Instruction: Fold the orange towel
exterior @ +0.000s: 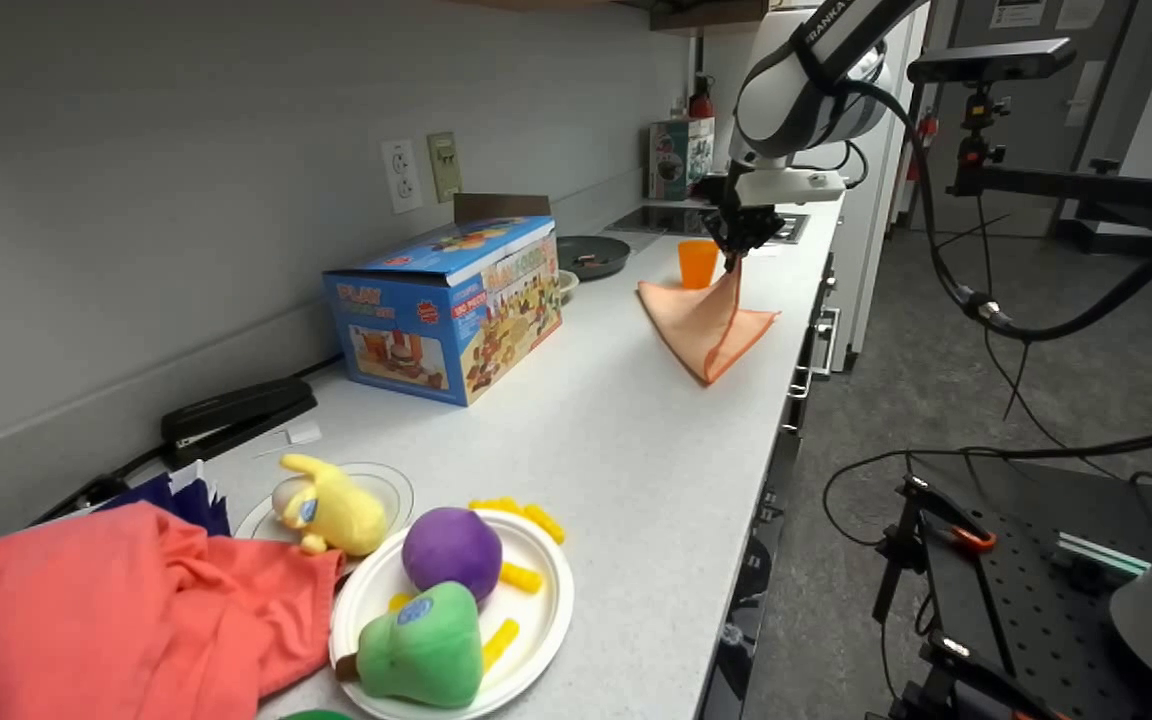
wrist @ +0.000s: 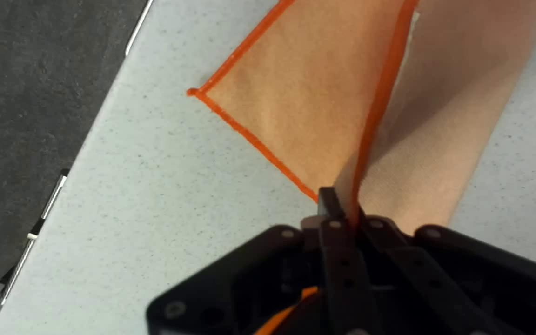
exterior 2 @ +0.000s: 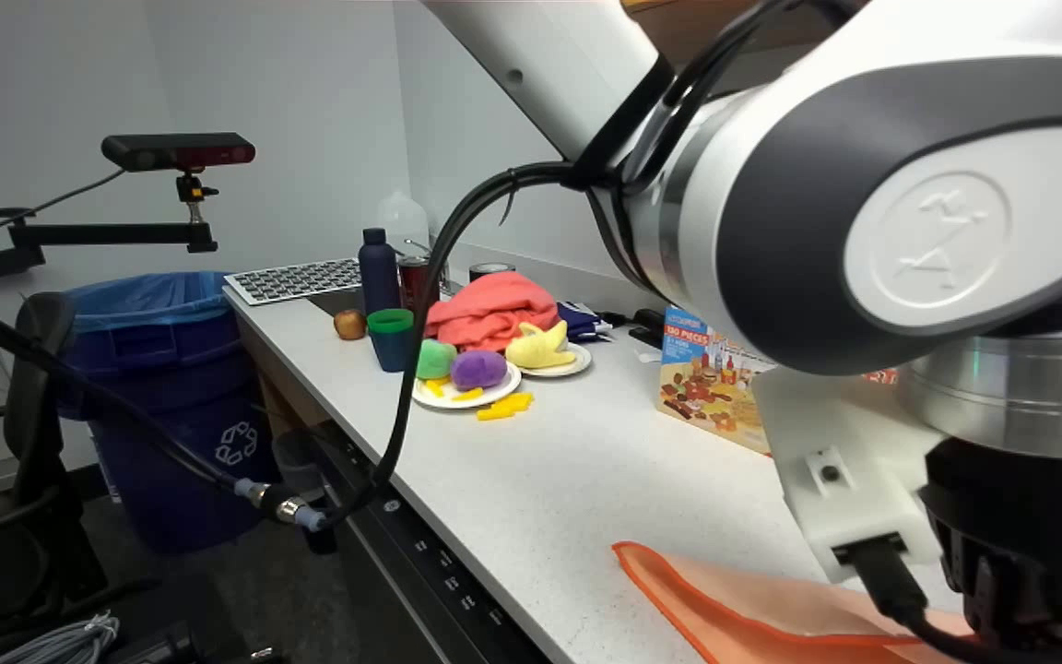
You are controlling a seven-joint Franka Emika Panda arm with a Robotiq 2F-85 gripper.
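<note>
Black two-fingered pincer [wrist: 345,208] of the white and dark grey robot arm [exterior 2: 941,221] points down over the pale grey speckled countertop [exterior: 626,440], its tips squeezed together on a pale orange cloth towel with a bright orange hem [wrist: 319,93]. In the wrist view the hem runs in between the tips; whether they pinch a corner or a stretch of edge I cannot tell. In an exterior view the pinched part rises in a narrow peak, while the rest of the towel spreads over the countertop near its front edge, one pointed corner turned toward that edge. A plain orange tumbler [exterior: 696,264] stands just beside the peak, at the towel's far side; I cannot tell whether the two touch. Near the grey wall [exterior: 266,160], apart from the towel, sits a blue cardboard box printed with toy food [exterior: 451,310], one brown flap raised, and beyond it a dark round pan [exterior: 591,256]. In both exterior views a round white plate [exterior: 544,645] bears a round purple plush [exterior: 453,550], a green pear-shaped plush [exterior: 426,648] and short yellow sticks [exterior: 499,643], with more sticks lying on the countertop just beside it. A yellow plush [exterior: 344,512] rests on a second plate [exterior: 392,490] next to that one, and a crumpled coral-red cloth [exterior: 86,610] lies heaped close by.
</note>
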